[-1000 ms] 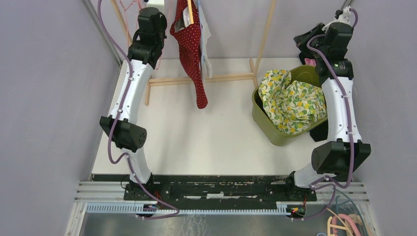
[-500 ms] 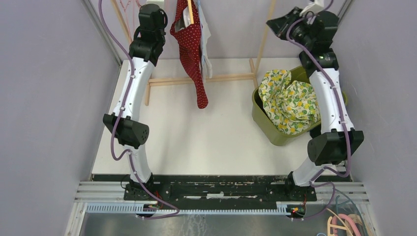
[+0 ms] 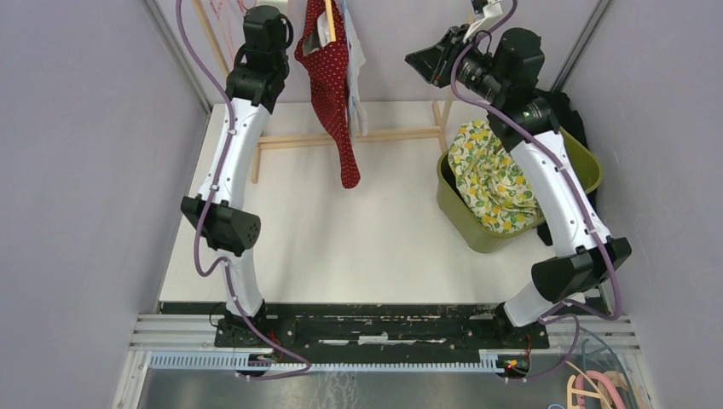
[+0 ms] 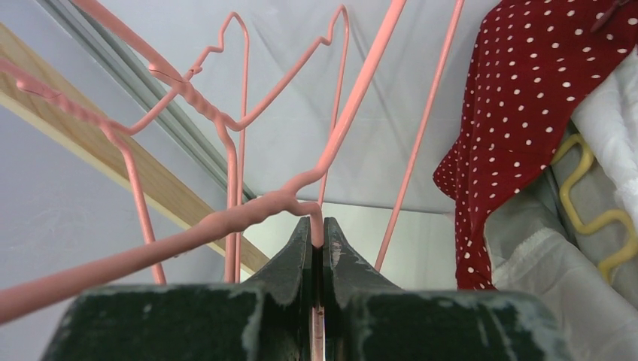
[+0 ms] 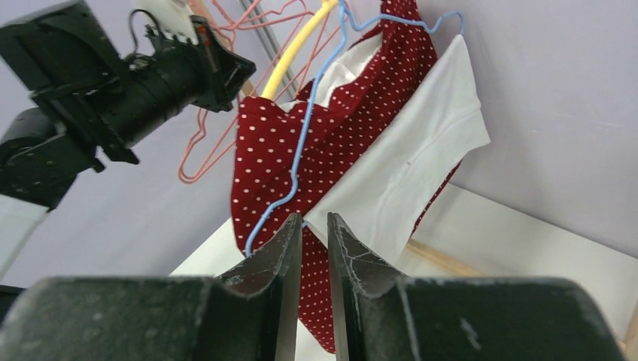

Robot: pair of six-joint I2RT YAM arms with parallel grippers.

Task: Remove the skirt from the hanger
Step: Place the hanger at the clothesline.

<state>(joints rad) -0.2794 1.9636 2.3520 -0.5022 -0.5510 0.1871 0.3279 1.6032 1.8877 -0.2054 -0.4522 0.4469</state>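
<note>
The red white-dotted skirt hangs on the rack at the back, on a yellow hanger, with a white garment beside it. It also shows in the left wrist view and the right wrist view. My left gripper is high at the back left, left of the skirt, shut on a pink wire hanger. My right gripper is raised to the right of the skirt and points at it. Its jaws stand almost together and hold nothing.
A green basket at the right holds a yellow floral cloth. The wooden rack's base bar crosses the back of the table. Several empty pink hangers and a blue hanger hang on the rack. Grey walls close both sides.
My right arm has swung from above the basket at the back right leftward and up toward the skirt. My left arm has barely moved.
</note>
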